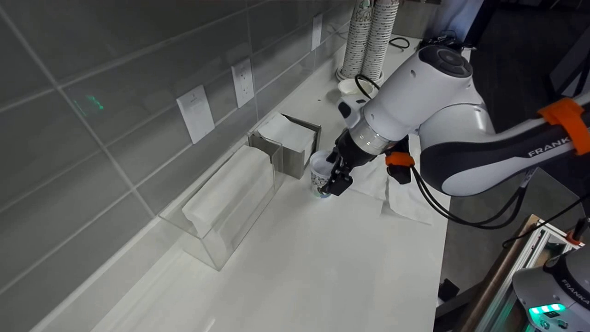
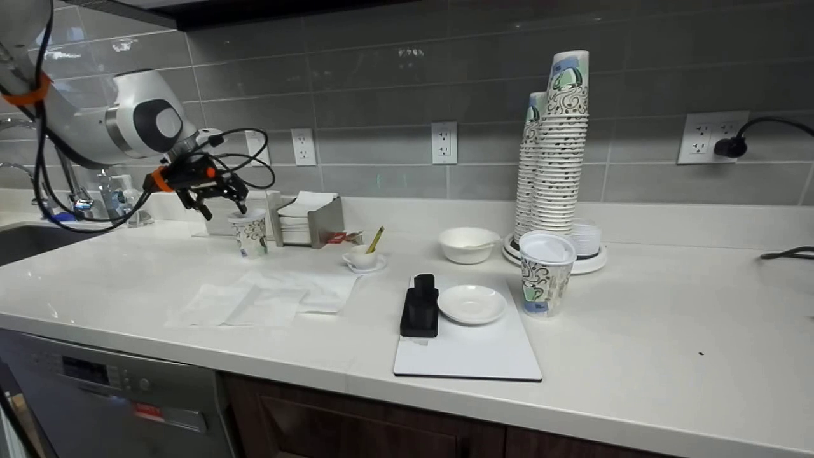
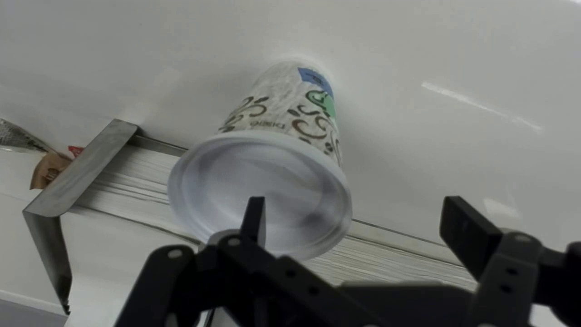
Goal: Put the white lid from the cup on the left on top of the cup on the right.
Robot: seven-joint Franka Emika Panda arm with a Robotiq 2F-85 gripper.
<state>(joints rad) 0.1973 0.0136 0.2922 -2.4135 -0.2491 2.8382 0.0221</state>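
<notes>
Over left, in an exterior view, to the left cup (image 2: 251,239), lid (image 3: 288,184) on top, just beside the napkin holder (image 2: 327,222). Rightward to teacup (image 2: 360,257) on saucer (image 2: 379,263), then bowl (image 2: 459,252), then cup stacks (image 2: 561,168) on plate (image 2: 593,264). Down front to the board (image 2: 467,357), stand (image 2: 420,313) left, dish (image 2: 472,305) right on it. Across to the right cup (image 2: 545,285), just off the board's edge, before the cup stacks. Back left to napkins (image 2: 267,304), before the napkin holder.

In the wrist view a finger (image 3: 252,222) of the hand (image 3: 356,218) blocks some of the white lid (image 3: 272,181). Cup stacks (image 1: 380,34) get chopped up top in an exterior view, the sink (image 2: 32,240) runs off the edge in an exterior view, and the red label (image 2: 148,411) is too tiny to read.
</notes>
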